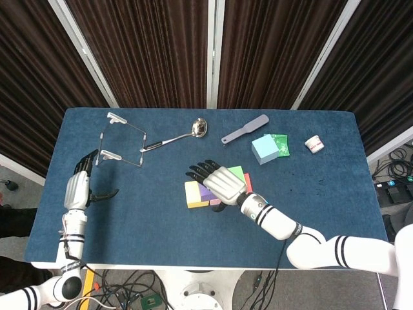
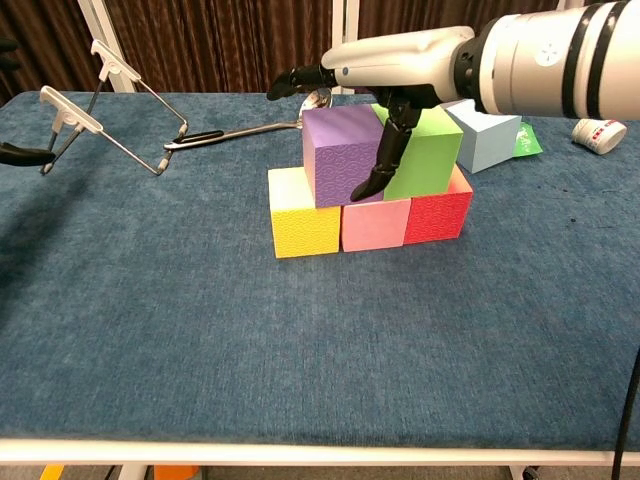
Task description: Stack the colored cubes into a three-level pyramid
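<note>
Light blue cube (image 1: 264, 149), the piece yet to go on top, sits on the table well beyond the right hand (image 1: 219, 181), up and to its right. Looks light, rigid, flat-sided w/ textured faces; grip on two opposite sides, my guess.

Right hand is spread, holding nothing, hovering over purple cube (image 2: 345, 155) and green cube (image 2: 425, 150), thumb hanging down their front. Left hand (image 1: 77, 188), far off to the left, also empty, fingers apart.
</note>
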Action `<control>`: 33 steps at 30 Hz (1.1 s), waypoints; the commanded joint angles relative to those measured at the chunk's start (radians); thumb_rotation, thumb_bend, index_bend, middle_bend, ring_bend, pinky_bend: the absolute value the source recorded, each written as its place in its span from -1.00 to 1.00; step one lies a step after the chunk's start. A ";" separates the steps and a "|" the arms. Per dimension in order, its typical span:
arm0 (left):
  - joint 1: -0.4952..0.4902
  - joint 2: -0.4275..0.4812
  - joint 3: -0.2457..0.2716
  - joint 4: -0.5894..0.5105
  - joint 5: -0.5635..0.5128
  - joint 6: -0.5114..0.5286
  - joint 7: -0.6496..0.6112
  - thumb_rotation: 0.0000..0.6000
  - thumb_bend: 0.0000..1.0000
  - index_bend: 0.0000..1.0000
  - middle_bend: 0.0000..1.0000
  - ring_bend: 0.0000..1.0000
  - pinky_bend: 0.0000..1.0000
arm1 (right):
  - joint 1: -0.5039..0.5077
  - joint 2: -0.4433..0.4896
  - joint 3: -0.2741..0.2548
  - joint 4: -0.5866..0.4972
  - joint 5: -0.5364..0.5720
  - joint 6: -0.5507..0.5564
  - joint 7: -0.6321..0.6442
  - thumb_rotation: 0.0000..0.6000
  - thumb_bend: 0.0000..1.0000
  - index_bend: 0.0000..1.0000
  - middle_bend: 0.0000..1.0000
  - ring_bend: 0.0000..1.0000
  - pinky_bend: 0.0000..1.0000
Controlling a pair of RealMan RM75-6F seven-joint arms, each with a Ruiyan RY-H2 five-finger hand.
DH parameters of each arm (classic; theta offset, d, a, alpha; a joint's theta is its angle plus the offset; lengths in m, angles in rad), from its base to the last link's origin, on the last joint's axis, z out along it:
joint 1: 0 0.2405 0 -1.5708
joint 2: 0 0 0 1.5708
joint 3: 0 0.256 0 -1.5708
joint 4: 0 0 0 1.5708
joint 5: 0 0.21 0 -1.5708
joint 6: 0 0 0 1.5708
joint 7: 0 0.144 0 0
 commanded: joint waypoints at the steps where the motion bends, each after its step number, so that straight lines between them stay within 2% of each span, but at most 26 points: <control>1: 0.003 0.000 0.002 0.007 0.006 -0.001 -0.003 1.00 -1.00 -0.98 -0.89 -1.00 -0.86 | 0.013 -0.013 0.000 0.013 0.026 0.007 -0.025 1.00 -0.92 -1.00 -1.00 -1.00 -1.00; 16: 0.012 -0.004 0.008 0.024 0.022 0.000 -0.012 1.00 -1.00 -0.98 -0.89 -1.00 -0.86 | 0.063 -0.048 -0.005 0.049 0.114 0.003 -0.084 1.00 -0.89 -1.00 -1.00 -1.00 -1.00; 33: 0.017 0.000 0.004 0.040 0.030 -0.010 -0.032 1.00 -1.00 -0.98 -0.89 -1.00 -0.87 | 0.100 -0.093 -0.031 0.093 0.148 0.012 -0.138 1.00 -0.88 -1.00 -1.00 -1.00 -1.00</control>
